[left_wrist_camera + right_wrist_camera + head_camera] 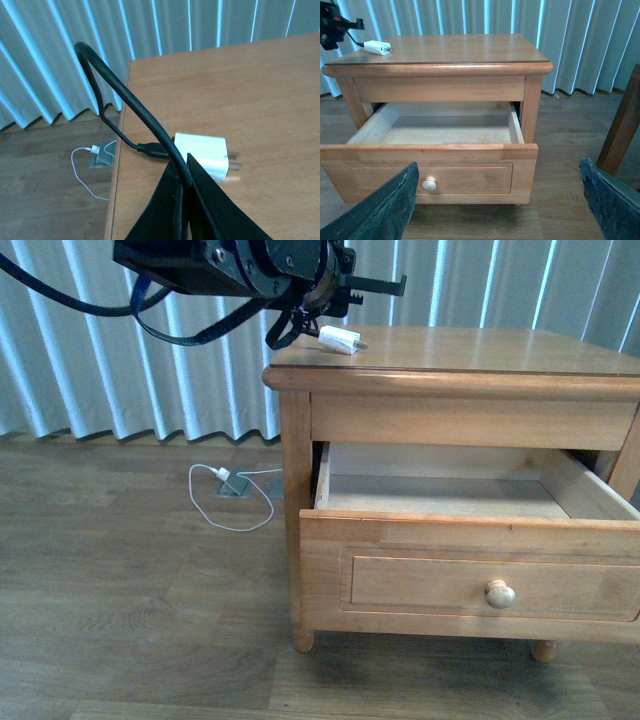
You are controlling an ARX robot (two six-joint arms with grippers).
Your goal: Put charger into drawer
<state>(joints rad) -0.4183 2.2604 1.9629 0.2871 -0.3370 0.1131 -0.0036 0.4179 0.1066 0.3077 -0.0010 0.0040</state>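
The charger (340, 340), a small white plug block on a thin black cable (127, 97), appears to rest on the nightstand top (480, 350) near its front left corner. My left gripper (290, 330) is above that corner, shut on the looped cable just behind the block (200, 152); in the left wrist view the closed gripper (186, 172) pinches the cable. The drawer (470, 575) is pulled open and its inside is bare; its round knob (500, 593) faces me. My right gripper (495, 210) is open and empty in front of the drawer front (470, 170), apart from the knob (429, 184).
A white plug with a white cable (225, 480) lies on the wooden floor left of the nightstand, also in the left wrist view (95, 150). Pale curtains hang behind. A dark wooden post (622, 130) stands to the right of the nightstand.
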